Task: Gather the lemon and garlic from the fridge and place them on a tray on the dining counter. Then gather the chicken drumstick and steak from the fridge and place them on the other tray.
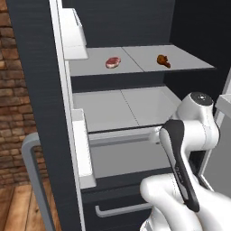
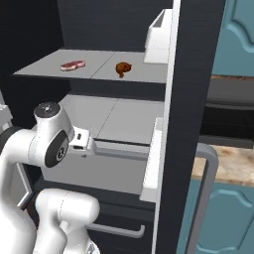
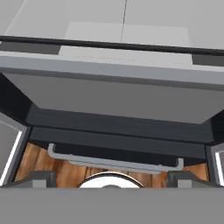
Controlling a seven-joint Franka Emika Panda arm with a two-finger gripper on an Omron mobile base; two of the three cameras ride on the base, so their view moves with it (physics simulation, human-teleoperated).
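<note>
Kitchen — open fridge (image 1: 40, 90), meat shelves

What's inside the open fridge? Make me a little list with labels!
fridge: open, doors swung out to both sides
steak: on the upper shelf, left part
chicken drumstick: same shelf, right of the steak, apart from it
middle shelf: bare grey
lower drawer: shut, horizontal handle
end effector: finger tips spread apart, holding nothing

A red-brown brick wall (image 1: 13, 90) fills the left edge of the left base view, with a wooden plank floor (image 1: 22, 207) at the lower left. In the right base view, a teal cabinet door (image 2: 235, 34) sits upper right, another teal panel (image 2: 225, 218) at the lower right.
</note>
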